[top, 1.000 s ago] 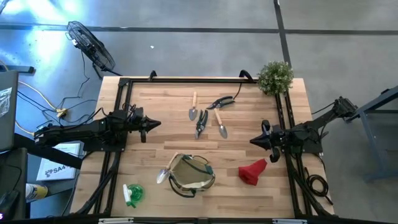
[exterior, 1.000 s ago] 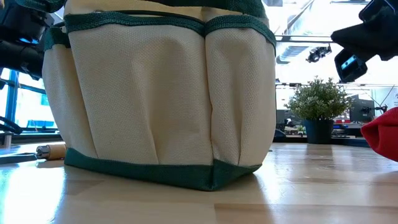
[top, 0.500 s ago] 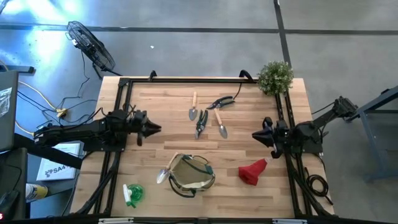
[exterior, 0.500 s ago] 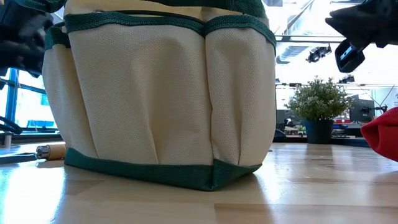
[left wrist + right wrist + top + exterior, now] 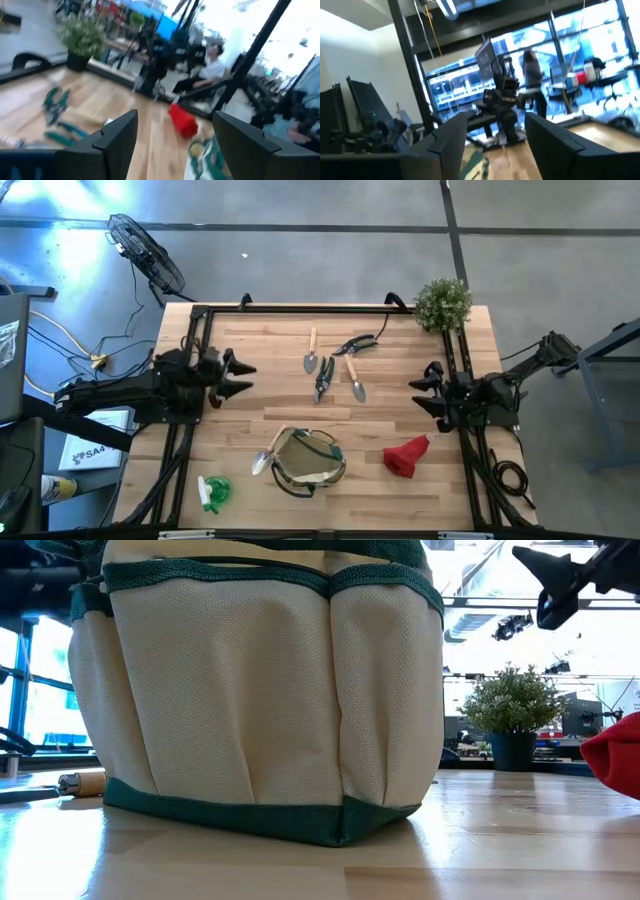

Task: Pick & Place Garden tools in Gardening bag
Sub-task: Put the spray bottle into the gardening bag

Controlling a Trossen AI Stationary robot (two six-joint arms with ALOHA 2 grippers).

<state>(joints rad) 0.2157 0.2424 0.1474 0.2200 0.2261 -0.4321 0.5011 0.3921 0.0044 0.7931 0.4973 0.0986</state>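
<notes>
The tan gardening bag (image 5: 308, 458) with green trim stands upright on its base near the table's front edge and fills the low view (image 5: 260, 690). A trowel (image 5: 266, 457) lies against its left side. Two trowels (image 5: 311, 352) (image 5: 354, 380) and two pruners (image 5: 323, 378) (image 5: 355, 344) lie flat at the table's middle far part. The red cone (image 5: 406, 456) lies to the right of the bag. The spray bottle (image 5: 212, 491) lies at the front left. My left gripper (image 5: 246, 377) is open and empty at the table's left. My right gripper (image 5: 420, 388) is open and empty at the right, above the table.
A bushy green plant (image 5: 443, 303) stands at the far right corner. Black frame rails (image 5: 300, 308) run along the far, left and right sides of the table. Bare wood lies between the two grippers and the tools. People show in the room beyond (image 5: 210, 65) (image 5: 532, 75).
Both grippers have opened. My left gripper has drawn back a little toward the table's left edge. My right gripper has drawn back toward the right edge and a little toward the far edge, and has risen. The tools and the bag have kept still.
</notes>
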